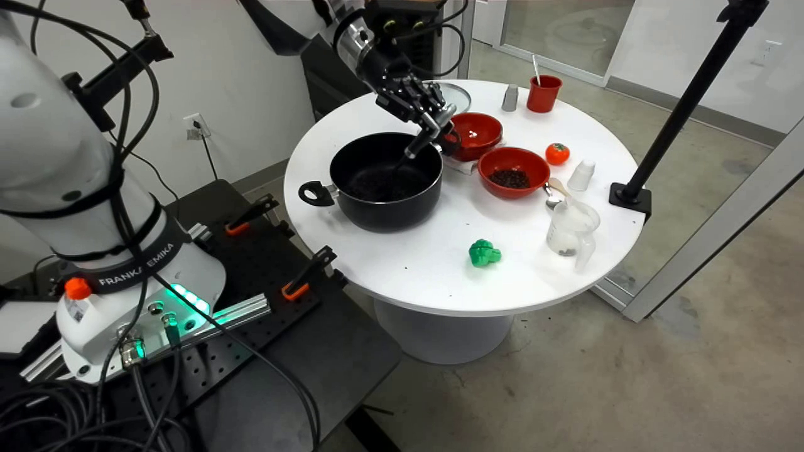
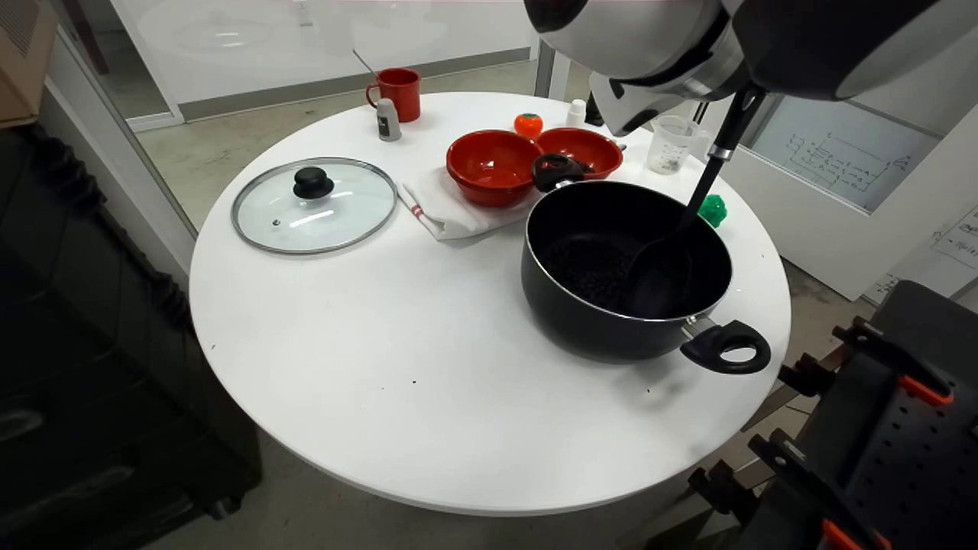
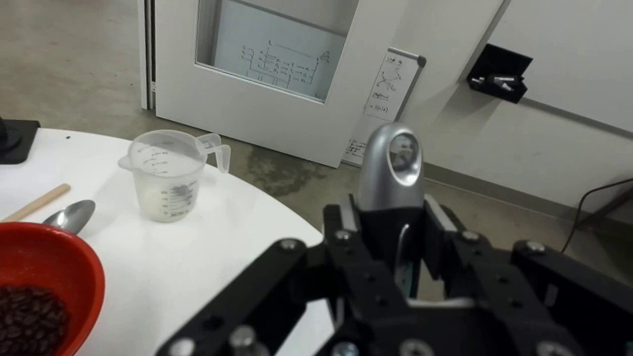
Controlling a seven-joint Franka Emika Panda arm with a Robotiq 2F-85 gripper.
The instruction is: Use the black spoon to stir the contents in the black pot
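Fingers pinched around the spoon near its silver end, I have it leaning into the pot, head down by the dark bits. Black on black, I can't be sure it touches bottom. To stir well I should grip firmly, trace low, slow circles and spare the wall, lest the pot slide toward the red bowls.

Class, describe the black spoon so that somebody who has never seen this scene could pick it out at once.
On the round white table stands its largest vessel, a wide black pot. The black spoon slants out of that pot, its handle held by the gripper. Unlike the metal spoon near a red bowl, it is mostly black, with a silver-coloured handle end.
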